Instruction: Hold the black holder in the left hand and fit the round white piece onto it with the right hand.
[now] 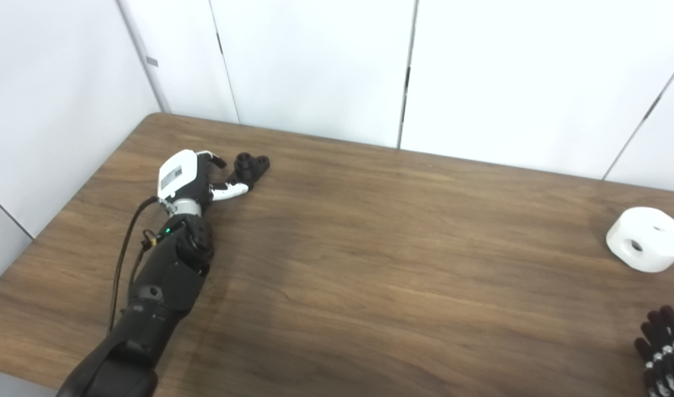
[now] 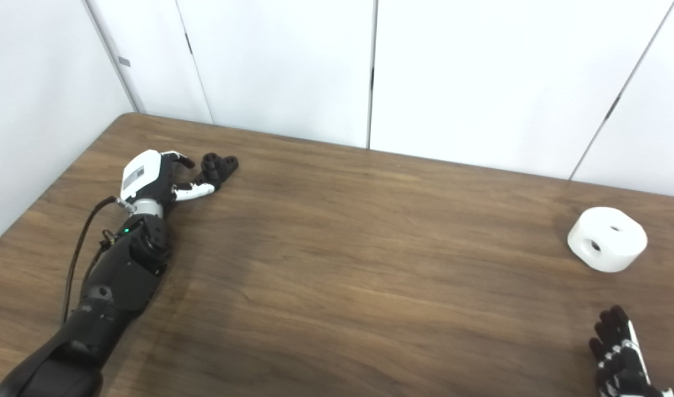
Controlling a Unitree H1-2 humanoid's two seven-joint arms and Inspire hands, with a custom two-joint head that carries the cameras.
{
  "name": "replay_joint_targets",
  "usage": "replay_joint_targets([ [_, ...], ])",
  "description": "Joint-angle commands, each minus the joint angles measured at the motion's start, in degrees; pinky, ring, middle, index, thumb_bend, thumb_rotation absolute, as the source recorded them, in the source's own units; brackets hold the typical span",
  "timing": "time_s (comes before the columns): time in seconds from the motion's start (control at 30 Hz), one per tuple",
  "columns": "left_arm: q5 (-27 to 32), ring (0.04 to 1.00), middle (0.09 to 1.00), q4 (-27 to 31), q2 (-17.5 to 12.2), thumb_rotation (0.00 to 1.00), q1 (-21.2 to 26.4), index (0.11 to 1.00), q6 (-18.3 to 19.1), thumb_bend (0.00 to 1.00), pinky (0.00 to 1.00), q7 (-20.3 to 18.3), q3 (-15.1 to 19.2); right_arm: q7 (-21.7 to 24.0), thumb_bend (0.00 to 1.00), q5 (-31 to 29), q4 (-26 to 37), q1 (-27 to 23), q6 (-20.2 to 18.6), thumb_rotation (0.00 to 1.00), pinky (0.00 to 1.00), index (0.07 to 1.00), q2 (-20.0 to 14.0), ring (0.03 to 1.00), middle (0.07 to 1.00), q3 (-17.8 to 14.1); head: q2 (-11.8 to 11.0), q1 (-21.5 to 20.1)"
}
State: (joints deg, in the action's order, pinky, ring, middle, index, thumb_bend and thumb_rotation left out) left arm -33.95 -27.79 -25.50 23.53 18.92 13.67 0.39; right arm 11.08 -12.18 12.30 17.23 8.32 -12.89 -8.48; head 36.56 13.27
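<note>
Left robot hand [image 1: 185,175] touching black holder [image 1: 250,166], white piece [image 1: 647,239] far right

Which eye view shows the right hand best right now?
The right eye view: the right hand sits in from the edge, open, fingers apart, near the white piece but not touching it. The left eye view shows the same hand at the corner, cut by the frame's right edge.

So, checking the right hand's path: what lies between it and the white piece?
Only bare table between the right hand and the round white piece; both eye views show it.
</note>
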Motion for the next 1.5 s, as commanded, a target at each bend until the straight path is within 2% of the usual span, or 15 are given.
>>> replay_joint_targets([
  [0.0, 0.3, 0.9, 0.847, -0.35, -2.5, 0.34, 3.16, 0.657, -1.2, 0.88, 0.9, 1.12, 0.1, 0.18, 0.66, -0.97, 0.19, 0.91, 0.53, 0.92, 1.0, 1.0, 0.42, 1.0, 0.997, 0.3, 0.08, 0.07],
  [0.47, 1.18, 0.903, 0.851, -3.11, -2.39, 0.29, 4.15, 0.631, -1.77, 0.88, 0.91, 2.3, -1.88, -0.05, 0.63, -0.65, 0.62, 1.12, 0.48, 0.93, 1.0, 0.999, 0.49, 1.0, 0.987, 0.34, 0.54, -0.18],
  [0.63, 1.61, 0.908, 0.851, -3.23, -2.28, 0.28, 4.19, 0.625, -2.15, 0.87, 0.92, 2.26, -2.3, -0.75, 0.63, -0.66, 1.09, 1.17, -0.84, 0.93, 1.0, 1.0, 0.72, 1.0, 0.984, 0.18, 0.65, -0.21],
  [0.9, 3.04, 0.903, 0.818, -2.12, -2.04, 0.17, 3.18, 0.574, -4.74, 0.84, 0.91, 2.77, -2.09, -0.72, 0.62, -0.41, 1.12, 1.13, -0.73, 0.95, 1.0, 1.0, 0.51, 1.0, 0.986, 0.11, 0.78, -0.23],
  [0.93, 3.27, 0.908, 0.818, -2.1, -1.99, 0.11, 3.1, 0.525, -5.0, 0.65, 0.92, 2.73, -1.99, -0.71, 0.61, -0.41, 1.09, 1.12, -0.66, 0.96, 1.0, 1.0, 0.49, 1.0, 0.987, 0.09, 0.78, -0.23],
  [0.97, 3.47, 0.909, 0.818, -2.0, -1.93, 0.09, 3.01, 0.508, -5.17, 0.59, 0.93, 2.73, -1.92, -0.6, 0.61, -0.56, 1.14, 1.17, -0.6, 0.96, 1.0, 1.0, 0.43, 1.0, 0.987, 0.09, 0.93, -0.18],
  [1.03, 3.94, 0.903, 0.809, -1.82, -1.9, 0.07, 2.84, 0.493, -5.59, 0.54, 0.93, 2.81, -1.87, -0.54, 0.6, -0.38, 1.41, 1.32, -0.5, 0.98, 1.0, 1.0, 0.3, 1.0, 0.99, 0.1, 1.12, -0.24],
  [1.17, 4.33, 0.898, 0.797, -1.75, -1.96, 0.07, 2.56, 0.488, -6.37, 0.53, 0.92, 3.02, -2.02, -0.55, 0.6, -0.64, 1.82, 1.53, -0.72, 0.99, 1.0, 1.0, 0.24, 1.0, 0.988, 0.01, 1.27, -0.28],
  [1.37, 4.18, 0.854, 0.75, -2.08, -1.84, 0.05, 2.2, 0.485, -8.33, 0.52, 0.82, 3.98, -2.3, -0.27, 0.6, -0.74, 1.99, 1.62, -0.46, 0.99, 1.0, 1.0, -0.01, 1.0, 0.992, 0.07, 1.49, -0.4],
  [1.47, 4.3, 0.851, 0.745, -2.09, -1.77, 0.05, 2.05, 0.485, -8.53, 0.52, 0.82, 4.16, -2.42, -0.09, 0.59, -0.9, 1.89, 1.65, -0.19, 1.0, 1.0, 1.0, -0.1, 1.0, 0.995, 0.07, 1.59, -0.57],
])
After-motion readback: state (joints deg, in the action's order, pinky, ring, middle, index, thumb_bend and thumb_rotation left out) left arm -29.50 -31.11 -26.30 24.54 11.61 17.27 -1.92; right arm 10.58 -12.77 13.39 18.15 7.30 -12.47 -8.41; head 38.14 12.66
